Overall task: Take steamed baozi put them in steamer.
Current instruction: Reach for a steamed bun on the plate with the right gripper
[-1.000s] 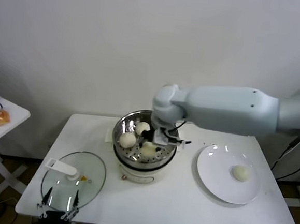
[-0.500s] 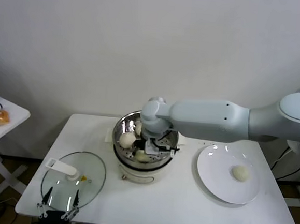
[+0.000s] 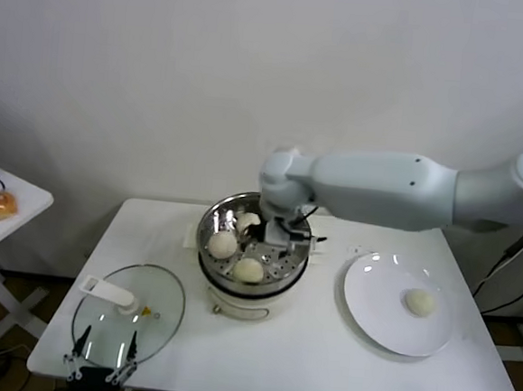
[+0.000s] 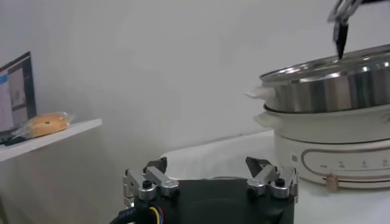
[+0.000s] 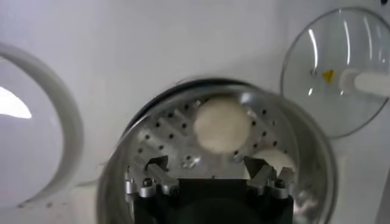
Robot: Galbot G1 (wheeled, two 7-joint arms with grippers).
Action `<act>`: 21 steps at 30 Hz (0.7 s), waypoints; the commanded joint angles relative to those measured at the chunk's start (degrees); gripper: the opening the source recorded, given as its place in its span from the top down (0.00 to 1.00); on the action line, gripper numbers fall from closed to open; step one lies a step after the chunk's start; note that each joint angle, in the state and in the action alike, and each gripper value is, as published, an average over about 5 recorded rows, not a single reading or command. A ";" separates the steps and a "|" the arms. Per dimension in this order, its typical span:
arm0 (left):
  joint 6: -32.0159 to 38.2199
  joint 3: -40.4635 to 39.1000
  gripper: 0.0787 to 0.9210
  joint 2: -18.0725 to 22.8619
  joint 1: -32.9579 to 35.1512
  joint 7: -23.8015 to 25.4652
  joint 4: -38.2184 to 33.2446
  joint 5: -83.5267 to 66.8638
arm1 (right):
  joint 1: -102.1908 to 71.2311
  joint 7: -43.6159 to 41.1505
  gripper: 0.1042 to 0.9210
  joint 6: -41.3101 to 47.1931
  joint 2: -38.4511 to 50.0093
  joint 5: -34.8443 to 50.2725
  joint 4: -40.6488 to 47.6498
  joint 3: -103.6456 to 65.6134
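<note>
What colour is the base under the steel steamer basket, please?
White, with side handles, beneath the shiny steamer; the cooker base shows best in the left wrist view.

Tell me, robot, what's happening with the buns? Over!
Right gripper open, empty, above steamer. Left gripper open, parked low by glass lid. Three baozi in steamer, one baozi on plate. Nothing blocking.

You opened the right gripper [image 3: 274, 242] at the steamer [image 3: 214, 221], jaws spread, leaving the third bun [image 3: 249, 270] lying free inside.
</note>
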State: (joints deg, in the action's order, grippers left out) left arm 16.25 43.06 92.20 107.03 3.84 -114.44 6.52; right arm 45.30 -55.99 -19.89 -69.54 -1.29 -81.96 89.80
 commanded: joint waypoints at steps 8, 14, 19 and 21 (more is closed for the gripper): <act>-0.19 -0.28 0.12 0.76 -0.65 0.09 0.07 -0.22 | 8.06 -4.45 0.12 25.68 22.28 26.70 3.52 17.88; 0.00 -0.25 0.12 0.98 -0.66 0.08 0.73 -0.06 | -3.18 -3.97 0.12 28.60 30.92 20.52 7.52 11.68; -0.21 -0.04 0.12 1.24 -0.67 0.26 1.00 0.24 | -12.95 -3.87 0.12 27.46 33.25 14.58 12.94 4.19; -0.25 0.08 0.12 1.43 -0.66 0.29 1.13 0.41 | -16.56 -3.70 0.12 26.91 33.40 13.10 15.28 0.94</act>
State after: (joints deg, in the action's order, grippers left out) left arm 16.16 43.05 92.20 106.37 4.05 -113.63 6.70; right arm 43.13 -59.48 2.22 -44.87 15.79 -74.32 99.08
